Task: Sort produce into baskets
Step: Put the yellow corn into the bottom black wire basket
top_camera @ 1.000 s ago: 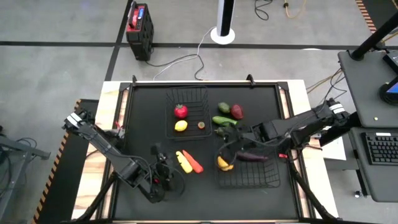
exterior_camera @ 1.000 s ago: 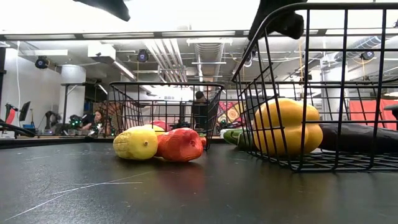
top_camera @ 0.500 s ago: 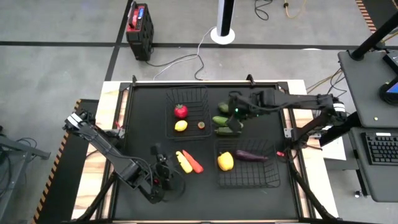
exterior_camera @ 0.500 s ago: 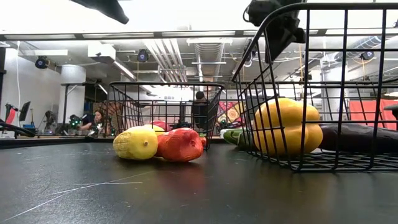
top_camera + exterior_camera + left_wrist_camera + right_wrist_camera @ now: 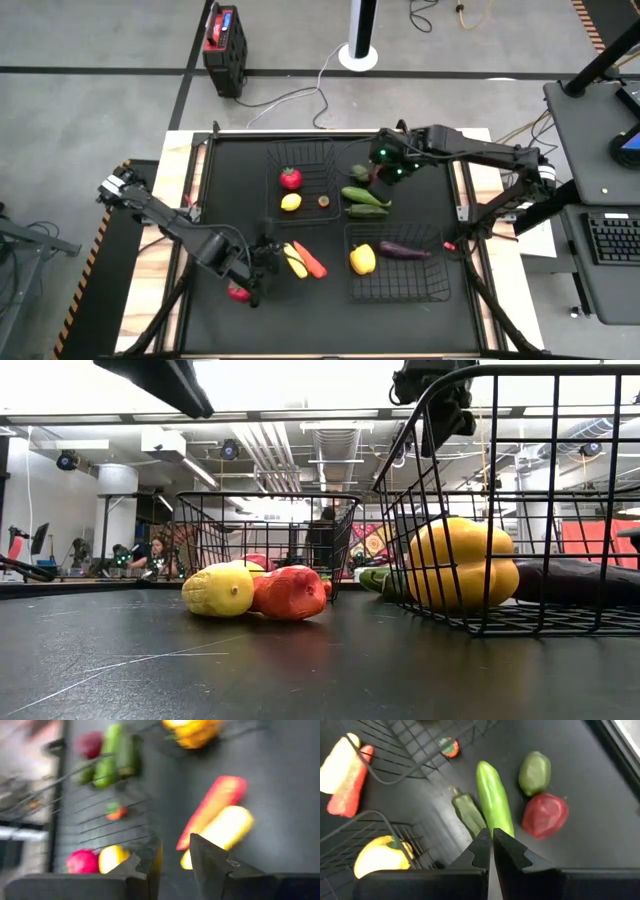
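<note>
The right claw (image 5: 388, 166) hung shut and empty above the loose cucumber (image 5: 365, 196) and dark red piece (image 5: 546, 815) on the desk (image 5: 230, 190). The left claw (image 5: 262, 262), narrowly parted and seemingly empty, hovered beside the yellow corn (image 5: 296, 261). A yellow pepper (image 5: 362, 259) and eggplant (image 5: 404, 251) lay in the near basket (image 5: 440, 285); a red piece (image 5: 290, 179) in the far basket (image 5: 330, 150).
</note>
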`<state>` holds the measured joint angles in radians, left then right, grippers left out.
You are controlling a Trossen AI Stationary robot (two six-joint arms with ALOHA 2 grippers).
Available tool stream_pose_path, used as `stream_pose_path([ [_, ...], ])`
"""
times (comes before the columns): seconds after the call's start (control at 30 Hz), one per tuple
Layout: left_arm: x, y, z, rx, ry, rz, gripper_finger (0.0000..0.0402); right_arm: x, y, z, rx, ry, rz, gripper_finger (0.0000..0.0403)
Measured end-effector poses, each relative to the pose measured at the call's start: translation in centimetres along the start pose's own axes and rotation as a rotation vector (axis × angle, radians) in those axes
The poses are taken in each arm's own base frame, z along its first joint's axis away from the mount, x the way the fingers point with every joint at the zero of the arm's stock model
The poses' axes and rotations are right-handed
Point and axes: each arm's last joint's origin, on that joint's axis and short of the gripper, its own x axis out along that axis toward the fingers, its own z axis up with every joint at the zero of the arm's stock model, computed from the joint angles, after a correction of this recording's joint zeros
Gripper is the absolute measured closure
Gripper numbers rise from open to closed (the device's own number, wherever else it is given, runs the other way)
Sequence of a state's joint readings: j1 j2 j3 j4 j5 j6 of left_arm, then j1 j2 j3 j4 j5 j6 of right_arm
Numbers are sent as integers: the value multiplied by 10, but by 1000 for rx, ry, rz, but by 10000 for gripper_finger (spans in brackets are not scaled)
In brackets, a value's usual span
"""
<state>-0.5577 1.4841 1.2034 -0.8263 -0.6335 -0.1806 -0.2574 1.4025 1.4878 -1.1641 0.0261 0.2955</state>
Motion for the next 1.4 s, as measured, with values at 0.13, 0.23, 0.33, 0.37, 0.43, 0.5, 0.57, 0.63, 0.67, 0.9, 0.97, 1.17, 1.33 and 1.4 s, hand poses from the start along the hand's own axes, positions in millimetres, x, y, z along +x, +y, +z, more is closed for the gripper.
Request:
stream_pose_path([
  [0.13, 6, -3, 4, -1, -15, -31, 328, -6, 9, 0, -27, -18, 18, 390],
  [0.23, 15, -10, 4, 25, 5, -43, 325, -11, 18, -3, -41, -29, 37, 390],
  [0.33, 23, -18, 5, 38, 26, -87, 311, -14, 27, -7, -48, -33, 55, 390],
  [0.37, 26, -21, 4, 43, 37, -103, 304, -16, 30, -9, -50, -37, 62, 390],
  [0.43, 31, -25, 5, 51, 46, -115, 286, -22, 35, -12, -48, -48, 76, 390],
  [0.5, 35, -29, 4, 66, 60, -117, 266, -29, 40, -15, -39, -65, 96, 390],
  [0.57, 40, -33, 3, 82, 75, -116, 246, -35, 46, -19, -40, -71, 114, 390],
  [0.63, 45, -38, 1, 97, 91, -112, 228, -38, 54, -25, -47, -66, 134, 390],
  [0.67, 47, -40, 1, 102, 98, -110, 221, -40, 59, -29, -60, -62, 146, 390],
  [0.9, 67, -54, -4, 147, 153, -102, 197, -48, 112, -68, -200, -16, 238, 390],
  [0.97, 72, -58, -4, 164, 152, -108, 196, -49, 128, -81, -226, -20, 228, 390],
  [1.17, 87, -69, -8, 245, 175, -136, 196, -59, 156, -116, -258, -142, 136, 390],
  [1.33, 96, -75, -11, 286, 195, -131, 196, -63, 163, -128, -227, -180, 130, 390],
  [1.4, 99, -76, -12, 291, 204, -127, 196, -64, 163, -130, -214, -179, 133, 390],
])
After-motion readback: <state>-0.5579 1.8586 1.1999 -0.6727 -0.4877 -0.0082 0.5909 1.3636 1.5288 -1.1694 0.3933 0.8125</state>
